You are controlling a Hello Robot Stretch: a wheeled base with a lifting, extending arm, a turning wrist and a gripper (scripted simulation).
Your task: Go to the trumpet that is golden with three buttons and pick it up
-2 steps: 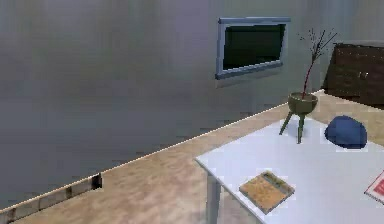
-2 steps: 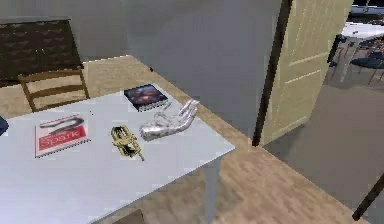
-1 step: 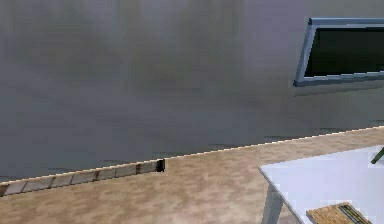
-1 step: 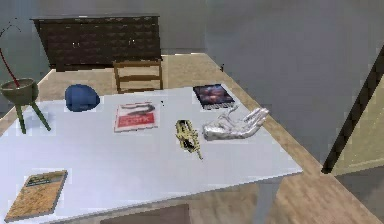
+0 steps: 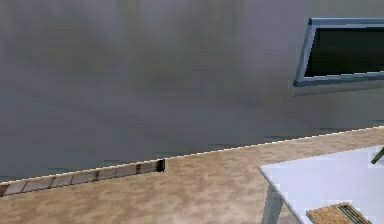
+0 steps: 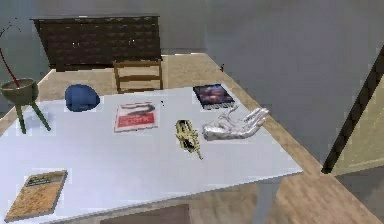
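A golden trumpet (image 6: pixel 189 137) lay on the white worktop (image 6: pixel 120 170); a legged green pot (image 6: pixel 20 92) held a thin stem (image 6: pixel 8 50). The fingers' state could not be told.

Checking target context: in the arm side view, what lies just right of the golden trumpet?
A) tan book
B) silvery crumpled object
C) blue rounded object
B: the silvery crumpled object lies beside the golden trumpet on the white table.
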